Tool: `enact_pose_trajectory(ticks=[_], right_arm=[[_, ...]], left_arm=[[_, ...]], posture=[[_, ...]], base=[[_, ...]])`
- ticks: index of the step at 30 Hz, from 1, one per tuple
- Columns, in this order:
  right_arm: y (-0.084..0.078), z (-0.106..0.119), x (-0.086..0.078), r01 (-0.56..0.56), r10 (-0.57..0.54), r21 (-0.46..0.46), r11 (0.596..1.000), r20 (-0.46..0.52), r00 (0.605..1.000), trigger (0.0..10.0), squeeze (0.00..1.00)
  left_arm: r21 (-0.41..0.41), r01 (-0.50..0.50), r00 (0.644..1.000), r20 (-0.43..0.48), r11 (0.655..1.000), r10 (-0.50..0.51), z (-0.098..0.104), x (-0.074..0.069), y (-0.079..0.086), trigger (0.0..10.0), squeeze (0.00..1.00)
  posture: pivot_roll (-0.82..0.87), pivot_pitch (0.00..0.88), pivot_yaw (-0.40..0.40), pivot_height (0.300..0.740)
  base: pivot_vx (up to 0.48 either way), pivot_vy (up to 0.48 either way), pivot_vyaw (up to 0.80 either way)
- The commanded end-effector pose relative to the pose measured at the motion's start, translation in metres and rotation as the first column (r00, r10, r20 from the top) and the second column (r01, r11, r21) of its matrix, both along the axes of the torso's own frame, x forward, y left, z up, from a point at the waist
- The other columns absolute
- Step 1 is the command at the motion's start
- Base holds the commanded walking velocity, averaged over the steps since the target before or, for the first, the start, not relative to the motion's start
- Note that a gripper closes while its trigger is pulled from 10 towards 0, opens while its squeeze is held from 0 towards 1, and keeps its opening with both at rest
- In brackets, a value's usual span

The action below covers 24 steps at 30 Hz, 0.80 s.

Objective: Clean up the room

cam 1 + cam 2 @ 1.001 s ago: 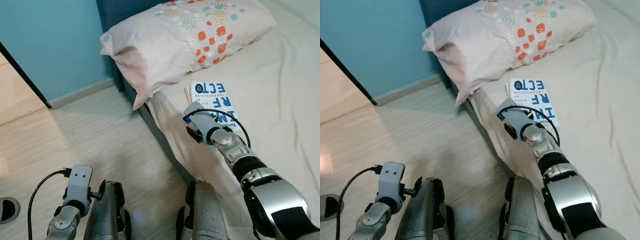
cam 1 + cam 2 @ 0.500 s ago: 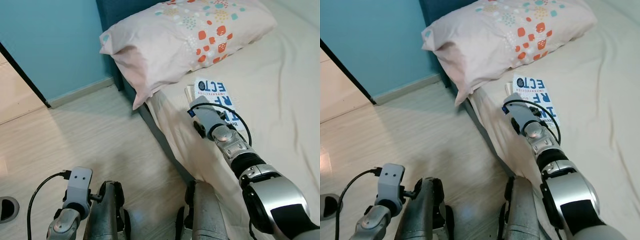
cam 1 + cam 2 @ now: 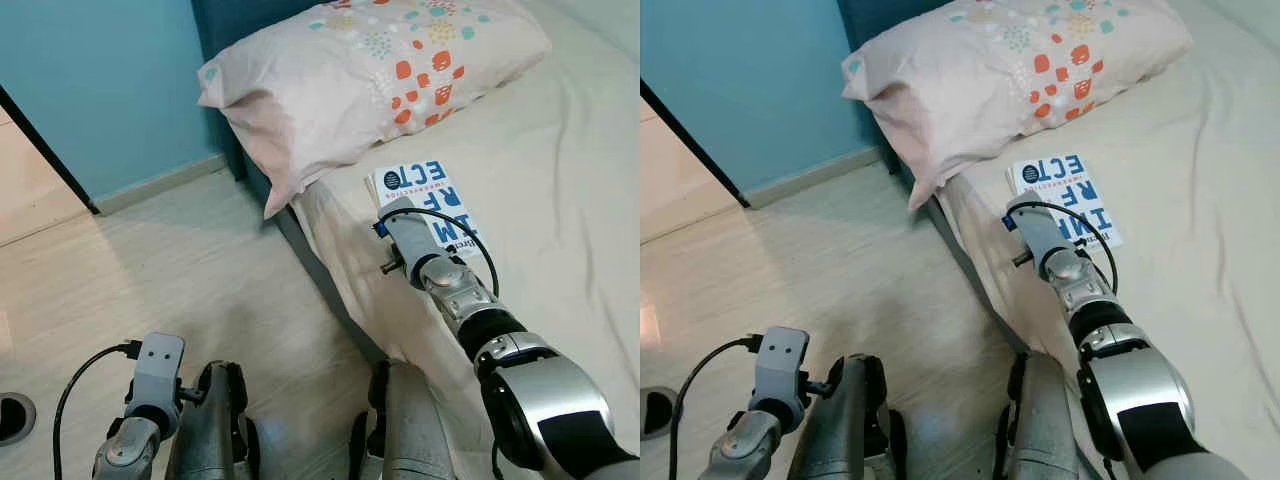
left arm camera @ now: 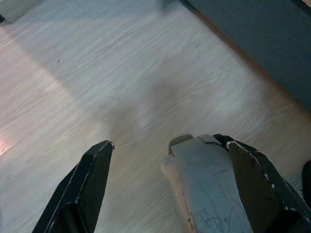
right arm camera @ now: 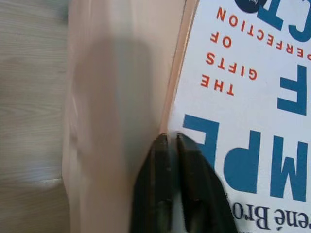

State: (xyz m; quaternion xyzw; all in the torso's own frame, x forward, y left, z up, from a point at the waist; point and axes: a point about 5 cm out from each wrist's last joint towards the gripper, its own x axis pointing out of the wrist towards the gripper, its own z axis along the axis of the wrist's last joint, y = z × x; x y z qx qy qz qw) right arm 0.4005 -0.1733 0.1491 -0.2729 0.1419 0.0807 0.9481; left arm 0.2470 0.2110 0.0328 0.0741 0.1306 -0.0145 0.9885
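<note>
Right wrist view: right gripper (image 5: 167,141), fingers pressed together w/ nothing between, tip at book (image 5: 243,97) edge on bed (image 3: 560,200), near pillow (image 3: 370,70). Book prob light, flat, stiff-ish; grip by overhanging edge.

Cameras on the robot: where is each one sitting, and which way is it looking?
Left eye view: head, looking down at bed, book, pillow; both arms and legs show.
Right eye view: the same scene, nudged sideways.
Left wrist view: looking at wooden floor past open left pincer.
Right wrist view: shut right pincer at the book's edge.
Shared: head and right wrist views see the book.
</note>
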Motion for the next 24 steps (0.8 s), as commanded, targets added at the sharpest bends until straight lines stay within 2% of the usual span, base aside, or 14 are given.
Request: enact_pose_trajectory(ticks=[1,8,9,13,14,21,24], right_arm=[[-0.017,-0.012,-0.006,0.04,-0.043,-0.045,0.998,-0.054,0.998,0.0,0.0],[-0.002,-0.014,-0.009,-0.172,0.17,-0.021,0.985,-0.056,0.984,0.0,0.0],[-0.002,-0.014,-0.009,-0.172,0.17,-0.021,0.985,-0.056,0.984,0.0,0.0],[0.007,-0.022,-0.016,-0.328,0.325,-0.027,0.944,-0.082,0.942,0.0,0.0],[0.005,-0.024,-0.019,-0.352,0.346,-0.048,0.935,-0.099,0.933,0.0,0.0],[-0.006,-0.03,-0.025,-0.406,0.389,-0.107,0.907,-0.148,0.909,0.0,0.0],[-0.009,-0.024,-0.023,-0.382,0.377,-0.04,0.923,-0.095,0.921,0.0,0.0]], left_arm=[[-0.008,-0.006,0.999,-0.051,1.0,0.005,-0.01,-0.009,-0.001,10.0,0.0],[-0.011,-0.004,0.999,-0.052,1.0,0.003,-0.01,-0.008,-0.003,10.0,0.0],[-0.011,-0.004,0.999,-0.052,1.0,0.003,-0.01,-0.008,-0.003,10.0,0.0],[-0.011,-0.004,0.999,-0.054,1.0,0.003,-0.011,-0.009,-0.003,10.0,0.0],[-0.012,-0.004,0.998,-0.055,1.0,0.003,-0.012,-0.01,-0.003,10.0,0.0],[-0.013,-0.004,0.998,-0.063,1.0,0.003,-0.014,-0.011,-0.004,10.0,0.0],[-0.012,0.002,0.998,-0.069,1.0,-0.003,-0.015,-0.012,-0.005,10.0,0.0]], posture=[[0.1,0.432,-0.08,0.58],[0.1,0.432,-0.081,0.58],[0.1,0.432,-0.081,0.58],[0.1,0.432,-0.082,0.58],[0.09,0.431,-0.084,0.58],[0.09,0.433,-0.084,0.58],[0.08,0.432,-0.081,0.58]], base=[[0.0,0.0,0.0],[0.0,0.0,0.0],[0.0,0.0,0.0],[0.0,0.0,0.0],[0.0,0.0,0.0],[0.0,0.0,0.0],[0.0,0.0,0.0]])
